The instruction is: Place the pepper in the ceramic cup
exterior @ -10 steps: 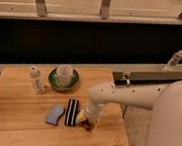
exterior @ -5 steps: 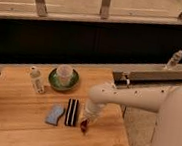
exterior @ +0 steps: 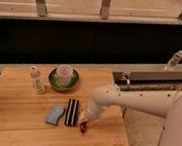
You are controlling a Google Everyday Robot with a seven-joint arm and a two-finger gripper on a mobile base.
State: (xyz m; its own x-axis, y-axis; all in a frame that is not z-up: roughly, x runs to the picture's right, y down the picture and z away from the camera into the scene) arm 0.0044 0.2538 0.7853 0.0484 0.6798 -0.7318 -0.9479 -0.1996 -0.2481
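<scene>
The pepper (exterior: 83,127) is a small dark red object low on the wooden table (exterior: 13,113), right of the striped block. My gripper (exterior: 84,121) reaches down from the white arm onto the pepper and is shut on it. The ceramic cup (exterior: 64,74) is pale and round and stands on a green plate (exterior: 51,80) at the back of the table, well up and left of the gripper. The fingertips are partly hidden by the wrist.
A black-and-white striped block (exterior: 71,112) lies just left of the gripper, with a blue cloth-like object (exterior: 55,114) beside it. A small clear bottle (exterior: 36,79) stands left of the plate. Another bottle (exterior: 173,59) stands on the ledge at the right.
The gripper has stayed down at the pepper and its jaws have come together on it. The arm has barely shifted otherwise.
</scene>
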